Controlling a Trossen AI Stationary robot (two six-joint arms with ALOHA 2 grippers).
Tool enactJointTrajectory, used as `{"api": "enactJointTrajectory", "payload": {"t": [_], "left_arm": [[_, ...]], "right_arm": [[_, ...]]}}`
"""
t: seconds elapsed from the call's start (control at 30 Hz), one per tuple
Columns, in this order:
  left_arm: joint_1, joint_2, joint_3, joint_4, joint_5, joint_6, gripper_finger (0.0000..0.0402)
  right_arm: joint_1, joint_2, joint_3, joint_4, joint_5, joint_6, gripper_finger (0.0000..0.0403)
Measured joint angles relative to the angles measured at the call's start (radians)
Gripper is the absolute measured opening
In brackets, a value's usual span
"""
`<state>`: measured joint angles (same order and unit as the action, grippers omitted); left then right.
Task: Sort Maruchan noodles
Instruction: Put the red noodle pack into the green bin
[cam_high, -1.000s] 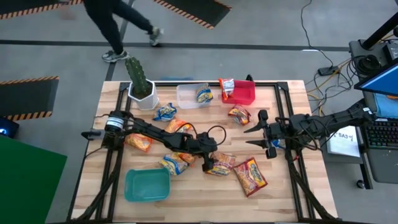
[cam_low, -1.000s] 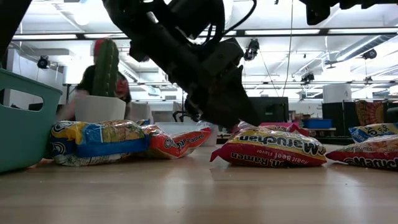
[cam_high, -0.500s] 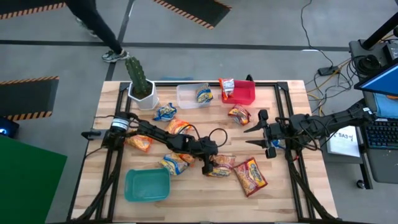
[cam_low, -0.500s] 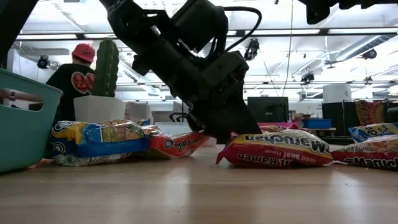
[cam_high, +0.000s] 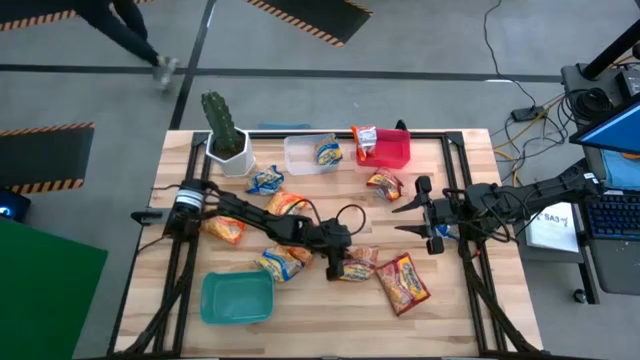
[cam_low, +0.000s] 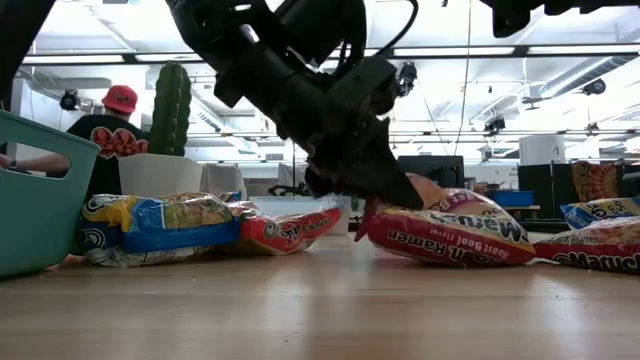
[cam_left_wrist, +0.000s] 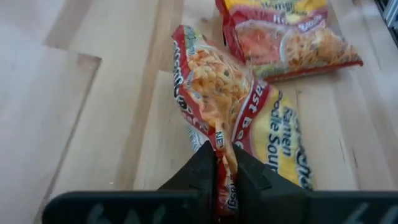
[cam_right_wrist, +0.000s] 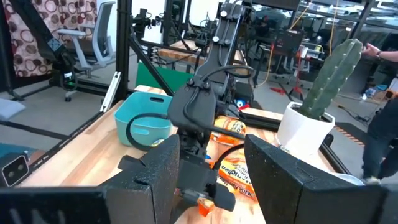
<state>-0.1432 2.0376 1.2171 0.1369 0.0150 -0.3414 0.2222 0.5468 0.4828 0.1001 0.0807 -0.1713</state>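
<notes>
My left gripper (cam_high: 337, 267) is low over the table's middle, shut on a red-yellow Maruchan noodles packet (cam_high: 359, 262), which the low view shows tilted (cam_low: 450, 232). More packets lie flat around it: a red one (cam_high: 402, 283), an orange-blue one (cam_high: 279, 264), others (cam_high: 224, 229) and a blue one (cam_high: 265, 180). One packet lies in the clear bin (cam_high: 300, 158) and one sticks out of the red bin (cam_high: 392, 152). My right gripper (cam_high: 402, 220) hangs open above the table's right side, holding nothing. My left gripper pinches the packet's crimped end (cam_left_wrist: 223, 163) between its two fingers. The fingers slant down from the table's left side. That end (cam_low: 372, 222) is raised off the wood, and the packet's other end (cam_low: 505, 256) rests on the table.
A teal bin (cam_high: 236, 298) stands at the near left. A cactus in a white pot (cam_high: 228, 140) stands at the far left corner. A person (cam_low: 112, 135) is behind the table. Bare wood lies along the near edge, to the right of the teal bin.
My left gripper has shut on the red-yellow packet's end. That end has come up off the table, tipping the packet, while its other end stays down. The person behind the table has walked on.
</notes>
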Motion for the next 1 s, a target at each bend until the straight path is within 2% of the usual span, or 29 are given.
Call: {"api": "enactJointTrajectory", "payload": {"t": [0.27, 0.43, 0.73, 0.83, 1.0], "left_arm": [[-0.001, -0.062, 0.0, -0.063, -0.058, 0.041, 0.0001], [-0.003, -0.111, 0.0, -0.079, -0.059, 0.079, 0.0001], [-0.025, -0.229, 0.0, -0.093, -0.02, 0.086, 0.0], [-0.031, -0.303, 0.0, -0.157, 0.041, 0.039, 0.0], [-0.035, -0.459, 0.0, -0.378, 0.105, -0.153, 0.0]], "right_arm": [[0.0, 0.0, 0.0, 0.005, 0.026, -0.037, 0.0171], [0.0, -0.001, 0.0, 0.01, 0.107, -0.059, 0.0171], [0.0, -0.001, 0.0, 0.034, 0.131, -0.108, 0.0171], [0.0, -0.001, 0.0, 0.044, 0.131, -0.119, 0.0171], [0.0, -0.001, 0.0, 0.046, 0.132, -0.131, 0.0171]]}}
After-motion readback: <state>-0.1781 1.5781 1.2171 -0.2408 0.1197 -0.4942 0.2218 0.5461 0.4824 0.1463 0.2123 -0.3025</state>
